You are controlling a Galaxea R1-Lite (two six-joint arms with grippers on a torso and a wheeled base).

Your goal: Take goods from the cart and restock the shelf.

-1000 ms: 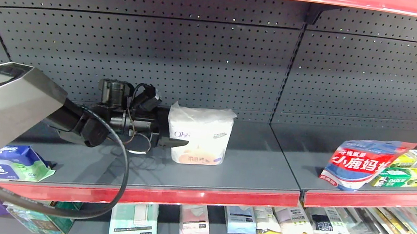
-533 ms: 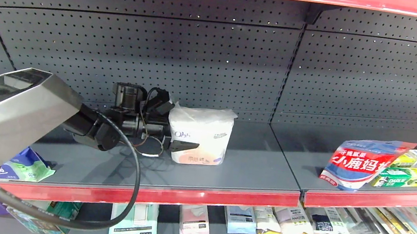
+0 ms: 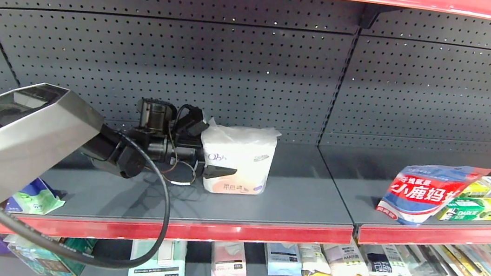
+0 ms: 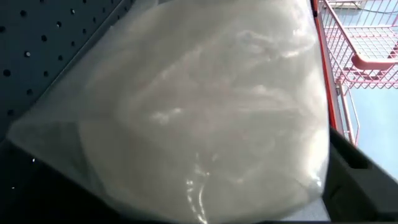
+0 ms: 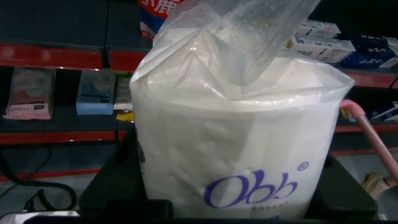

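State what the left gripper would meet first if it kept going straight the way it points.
The white tissue pack: the left gripper points along the shelf straight at it and looks already against it, so it would likely push it.

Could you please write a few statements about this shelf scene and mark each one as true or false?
1. The white pack stands upright on the middle shelf. True.
2. The left gripper is at the red and blue bag. False: it is at the white pack, and the red and blue bag lies far to its right.
3. The right gripper holds a second white pack. True.
4. The lower shelf is bare. False: the lower shelf carries several flat packets.
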